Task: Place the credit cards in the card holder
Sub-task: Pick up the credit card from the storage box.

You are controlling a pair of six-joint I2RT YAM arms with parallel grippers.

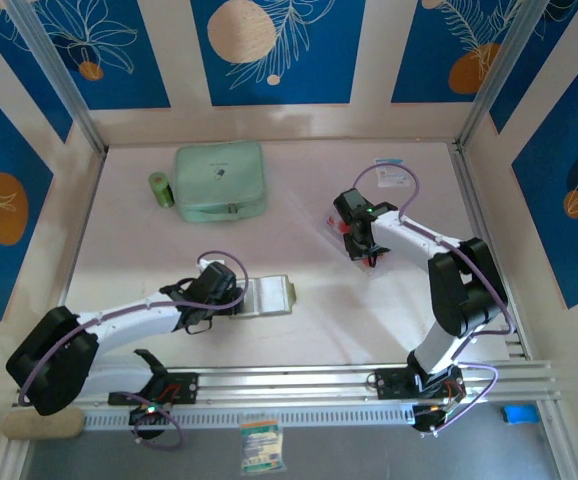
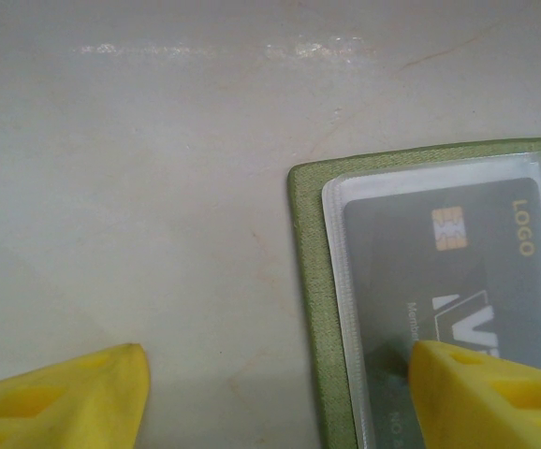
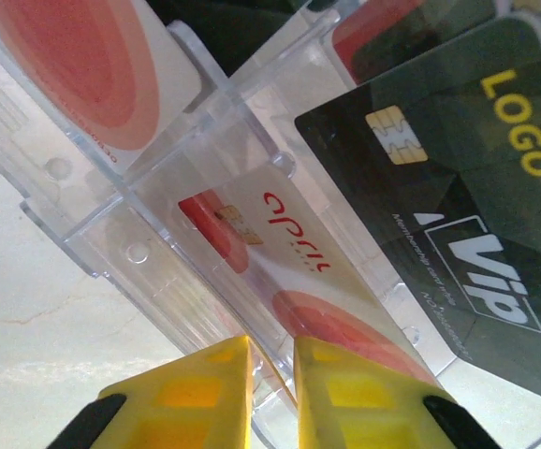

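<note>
Pale bench (image 1: 299, 340), walled on three sides. A mint zip case (image 1: 219, 180) lies at the far left, with a green cylinder (image 1: 160, 189) just beside it. The right hand (image 1: 357, 240) hangs over a clear rack (image 3: 111, 243) at the far right, a paper packet (image 1: 389, 172) beyond. Its fingers (image 3: 345, 393) are almost together astride a rack wall where a pale card (image 3: 280, 253) with red blobs stands; whether they grip it cannot be told. A black card (image 3: 467, 187) leans just beside. The left hand (image 2: 280, 360) is spread wide, one fingertip above bare bench, the other overlapping the card holder (image 2: 313, 309). The holder lies open and flat at near centre, a sleeved card (image 2: 439, 271) in its clear pocket.
</note>
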